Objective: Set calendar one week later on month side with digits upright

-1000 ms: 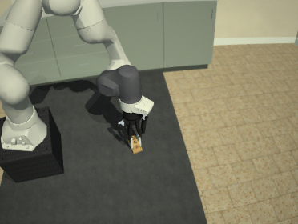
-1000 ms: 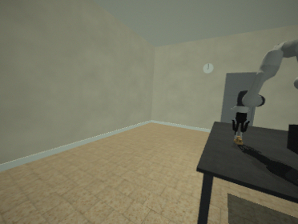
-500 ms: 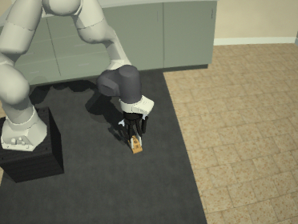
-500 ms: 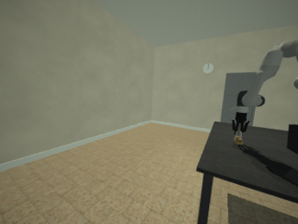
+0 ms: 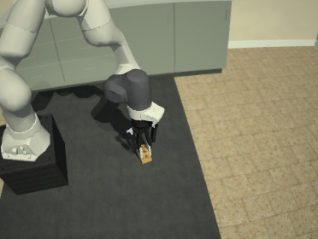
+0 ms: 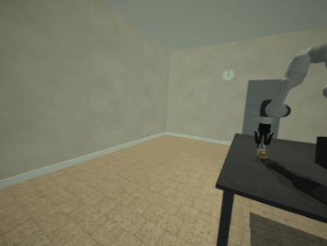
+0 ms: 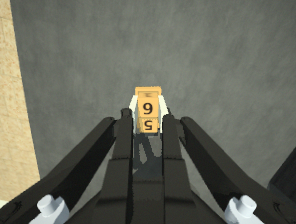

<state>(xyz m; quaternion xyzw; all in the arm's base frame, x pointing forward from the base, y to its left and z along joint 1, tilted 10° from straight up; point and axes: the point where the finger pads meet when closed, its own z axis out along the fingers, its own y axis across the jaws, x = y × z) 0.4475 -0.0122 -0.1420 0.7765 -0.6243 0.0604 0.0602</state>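
My arm reaches down steeply over the dark surface (image 5: 107, 201), pincer (image 7: 148, 120) narrowed on the orange calendar (image 7: 148, 111), digits 6 and 5 visible.

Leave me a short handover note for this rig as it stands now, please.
Tool: shut on one cube, top face 6, low over the table.
Other cube: top face 5, right beside the first.
Tray and month side: cannot be made out in any view.
Done: one cube gripped.
Left: show the new date upright on the month side, stand both cubes flat in the tray, release.
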